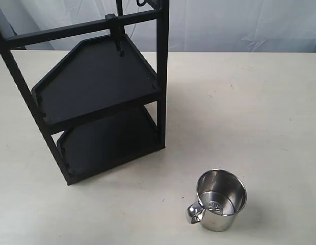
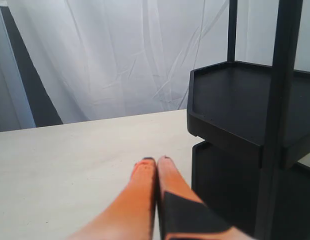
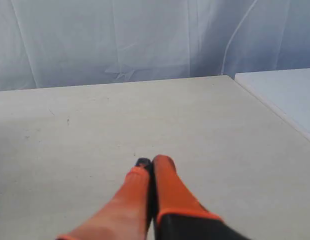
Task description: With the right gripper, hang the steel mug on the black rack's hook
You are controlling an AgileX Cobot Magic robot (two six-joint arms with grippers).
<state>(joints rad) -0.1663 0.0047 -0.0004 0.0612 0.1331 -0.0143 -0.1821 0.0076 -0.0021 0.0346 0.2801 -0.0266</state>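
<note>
Standing on the pale table (image 1: 260,102), the black rack (image 1: 97,92) carries the hook (image 1: 117,38) on its crossbar. The steel mug (image 1: 219,199) sits upright, well apart from it. The left gripper (image 2: 156,161) and right gripper (image 3: 150,162) are both pressed closed, holding nothing.

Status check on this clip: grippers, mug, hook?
Left gripper shut, empty; right gripper same. Steel mug upright on table, untouched. Hook on black rack free, nothing blocking.
</note>
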